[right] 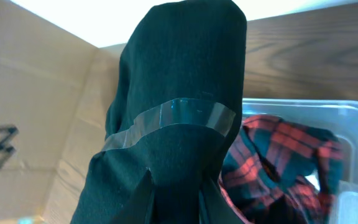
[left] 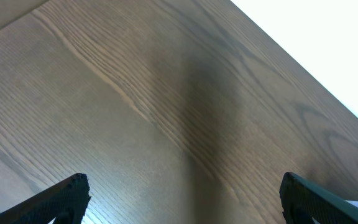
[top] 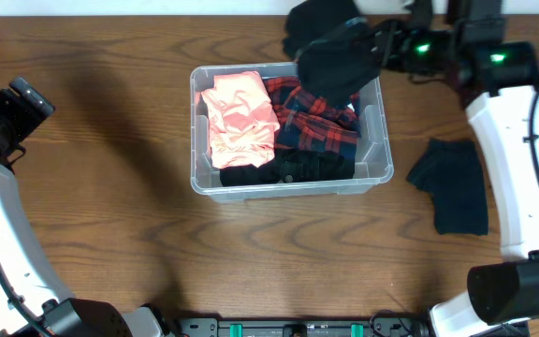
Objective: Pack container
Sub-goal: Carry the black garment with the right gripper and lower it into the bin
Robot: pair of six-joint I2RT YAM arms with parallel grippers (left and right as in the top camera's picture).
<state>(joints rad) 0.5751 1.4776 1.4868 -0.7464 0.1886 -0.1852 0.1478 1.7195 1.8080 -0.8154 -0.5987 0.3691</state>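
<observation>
Wooden table: seen under both arms; bare grain is shown beneath the left gripper.
Container: set on the table just below and beside the right gripper, well apart from the left gripper.
Black garment: pinched by the right gripper and draped over the container's corner nearest that gripper.
Dark garment: laid flat on the table beside the right arm, outside the container.
Plaid cloth: red and dark, packed in the half of the container nearer the right gripper.
Pink cloth: packed in the half farther from the right gripper.
Black folded item: laid along the container's front wall.
Right gripper: clamped on the black garment.
Left gripper: jaws spread wide, nothing between them.
Clear tape: wrapped across the held garment, beyond the right fingers.
</observation>
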